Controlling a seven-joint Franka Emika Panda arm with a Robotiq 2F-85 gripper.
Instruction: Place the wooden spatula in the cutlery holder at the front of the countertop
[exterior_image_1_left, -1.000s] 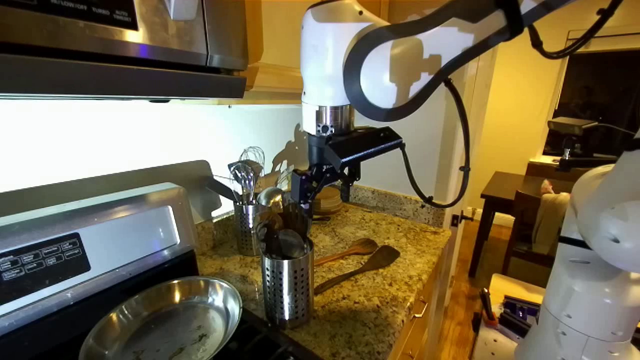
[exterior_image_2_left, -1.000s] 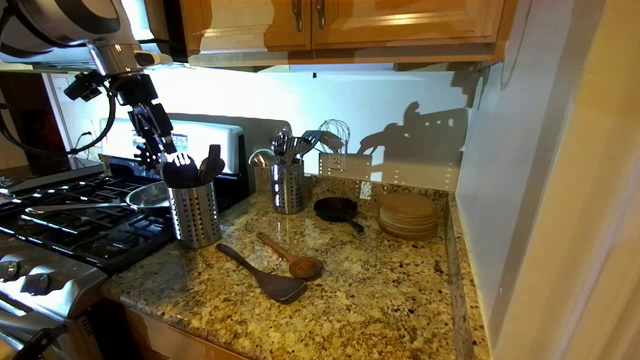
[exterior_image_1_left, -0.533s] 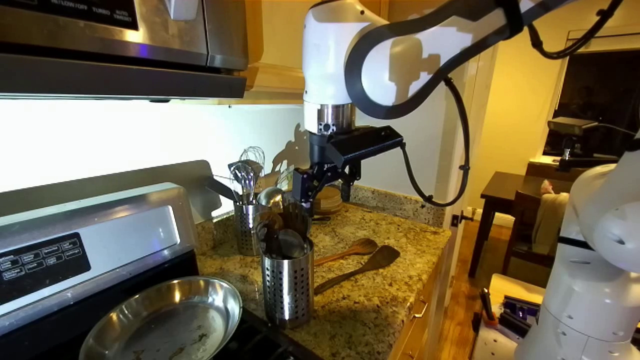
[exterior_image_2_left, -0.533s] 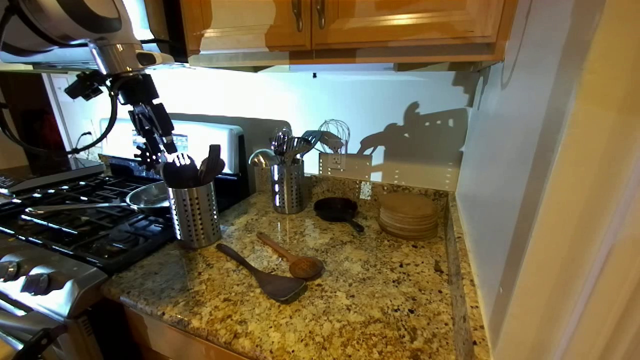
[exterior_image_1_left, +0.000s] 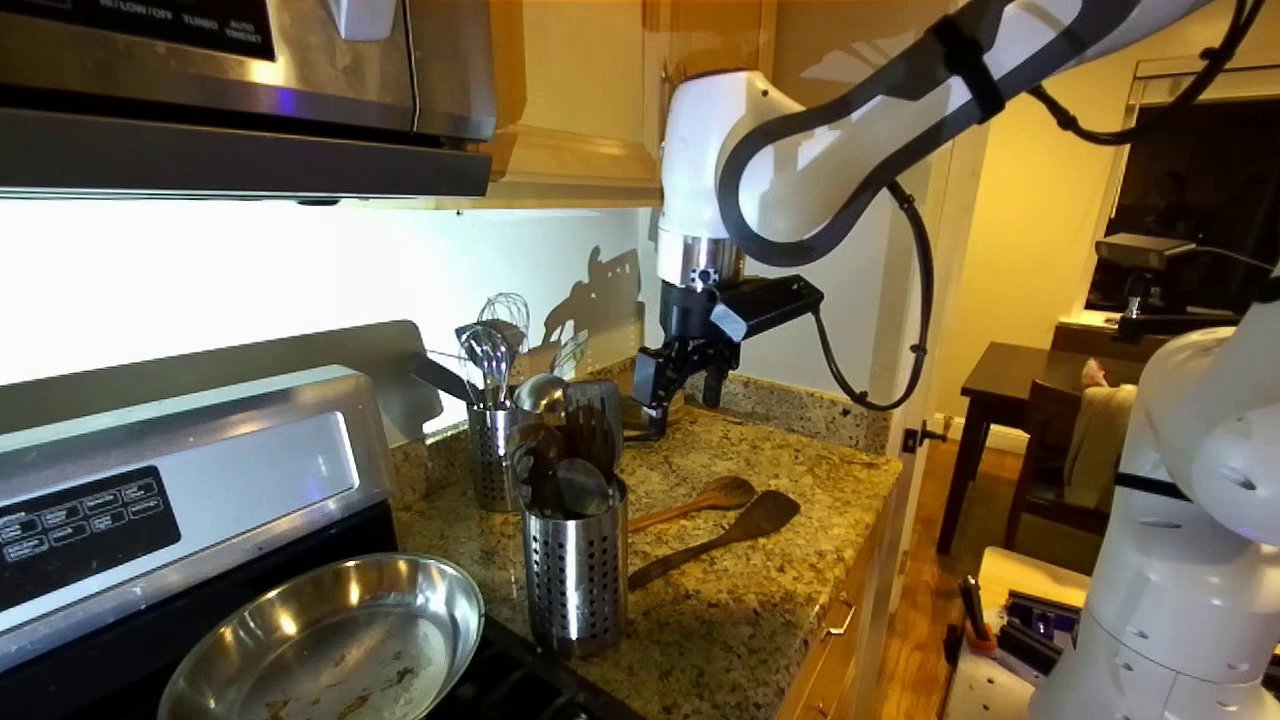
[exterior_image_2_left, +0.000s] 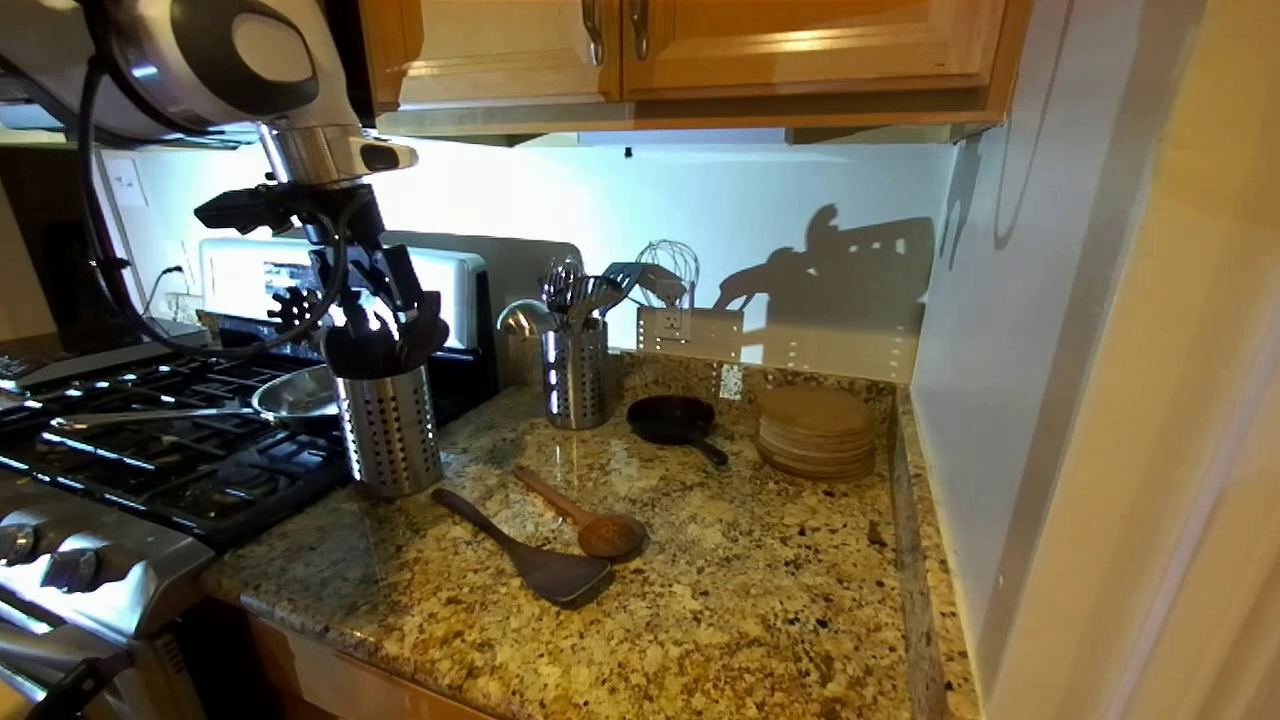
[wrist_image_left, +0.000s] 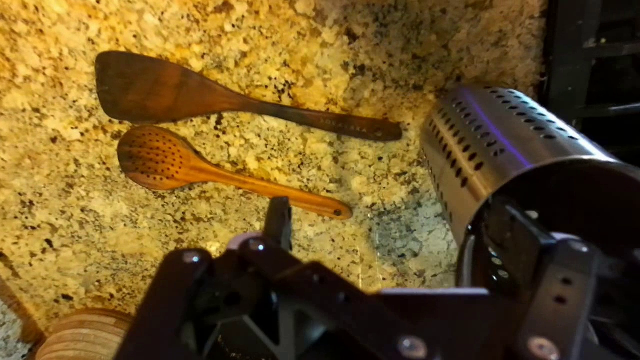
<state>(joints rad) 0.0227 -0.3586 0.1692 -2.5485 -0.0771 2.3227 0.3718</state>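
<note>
The countertop (exterior_image_2_left: 770, 600) is carrying a wooden spatula (wrist_image_left: 220, 100) and, just beside it, a wooden spoon (wrist_image_left: 205, 172). A cutlery holder (exterior_image_2_left: 392, 435) is standing upright near both; farther back, a second holder (exterior_image_2_left: 576, 380), a skillet (exterior_image_2_left: 668, 420) and stacked wooden discs (exterior_image_2_left: 815, 435) are sitting.

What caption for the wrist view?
Open fingers above the counter, wooden spatula and spoon lying beside the steel holder.

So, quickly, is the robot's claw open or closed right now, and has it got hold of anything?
Gripper: open, holding nothing.
</note>
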